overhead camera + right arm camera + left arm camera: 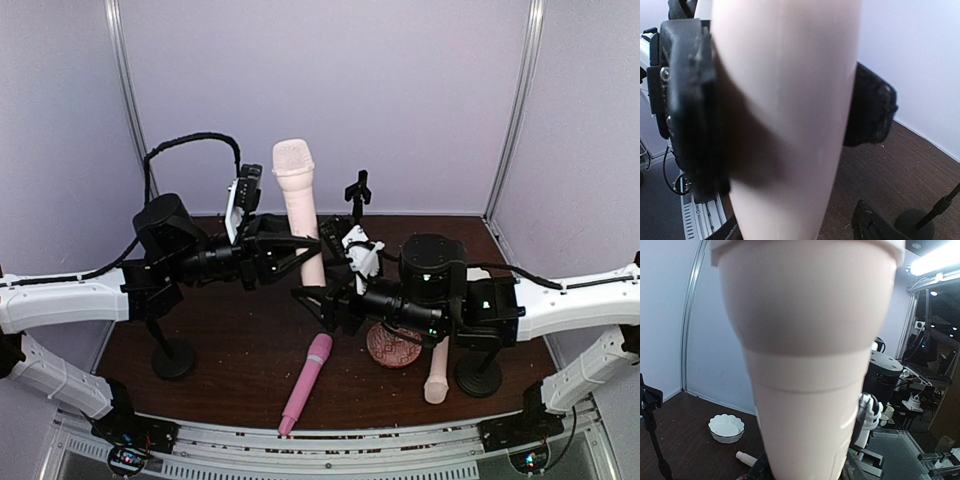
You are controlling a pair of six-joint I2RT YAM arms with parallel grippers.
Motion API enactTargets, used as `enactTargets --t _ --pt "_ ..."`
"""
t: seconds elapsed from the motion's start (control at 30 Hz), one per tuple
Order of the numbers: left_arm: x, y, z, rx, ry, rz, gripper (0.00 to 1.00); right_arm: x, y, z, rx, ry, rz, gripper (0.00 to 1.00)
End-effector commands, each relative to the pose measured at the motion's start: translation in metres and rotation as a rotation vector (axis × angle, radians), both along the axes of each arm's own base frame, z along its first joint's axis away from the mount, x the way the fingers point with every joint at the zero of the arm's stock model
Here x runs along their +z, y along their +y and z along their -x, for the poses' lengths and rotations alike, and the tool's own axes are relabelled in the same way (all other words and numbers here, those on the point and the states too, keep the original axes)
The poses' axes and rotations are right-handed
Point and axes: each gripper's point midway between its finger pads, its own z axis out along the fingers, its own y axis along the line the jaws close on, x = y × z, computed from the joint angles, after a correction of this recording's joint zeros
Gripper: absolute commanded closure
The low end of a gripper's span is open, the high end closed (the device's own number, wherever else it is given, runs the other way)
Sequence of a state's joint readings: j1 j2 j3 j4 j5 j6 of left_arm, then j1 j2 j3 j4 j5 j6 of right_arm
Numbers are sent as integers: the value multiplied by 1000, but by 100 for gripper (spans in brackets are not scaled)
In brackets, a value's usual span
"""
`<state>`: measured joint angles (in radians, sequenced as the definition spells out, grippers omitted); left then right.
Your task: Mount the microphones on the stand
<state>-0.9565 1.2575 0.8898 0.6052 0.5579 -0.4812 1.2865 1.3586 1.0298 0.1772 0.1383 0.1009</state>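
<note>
Left gripper (292,252) clamped on the body of a cream microphone (298,190), held upright, head up, above the middle of the surface (240,340). The right gripper (315,300) sits just below, fingers apart either side of the lower handle, with a gap showing on one side. Pink microphone (306,383) lies flat near the front edge; second cream microphone (437,378) lies to the right, between a stand base (478,375) and a patterned dish (393,345).

My left gripper (300,255) holds a peach microphone (297,185) upright above the brown table (235,335); a pink microphone (306,382) lies flat near its front edge.
</note>
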Motion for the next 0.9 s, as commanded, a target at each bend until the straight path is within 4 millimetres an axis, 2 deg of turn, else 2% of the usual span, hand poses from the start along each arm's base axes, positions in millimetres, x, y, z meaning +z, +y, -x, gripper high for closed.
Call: enactTargets --t 0.0,0.13,0.27,0.33,0.43,0.5,0.67,0.77,0.87 --pt "10 2 -1 2 -19 38 100 35 -9 -3 -51 -48 -78 35" --pt "8 3 -4 23 -10 33 100 35 -10 -2 -56 -58 -73 41" --pt "6 2 -8 39 0 19 100 31 -8 0 -45 -55 -65 54" --pt "4 1 -11 51 6 2 98 32 -8 3 -32 -56 -74 64" --pt "-1 -2 -17 81 14 -46 60 33 -11 3 -35 -59 -81 77" --pt "-4 -2 -24 120 9 -83 47 36 -18 1 -51 -72 -77 81" --pt "-13 5 -39 233 -47 -135 32 40 -57 -13 -139 -103 -58 87" --pt "-25 4 -50 289 -72 -183 31 33 -91 -22 -198 -88 -65 93" --pt "-46 4 -75 405 -64 -281 31 26 -127 -27 -279 -93 -72 98"
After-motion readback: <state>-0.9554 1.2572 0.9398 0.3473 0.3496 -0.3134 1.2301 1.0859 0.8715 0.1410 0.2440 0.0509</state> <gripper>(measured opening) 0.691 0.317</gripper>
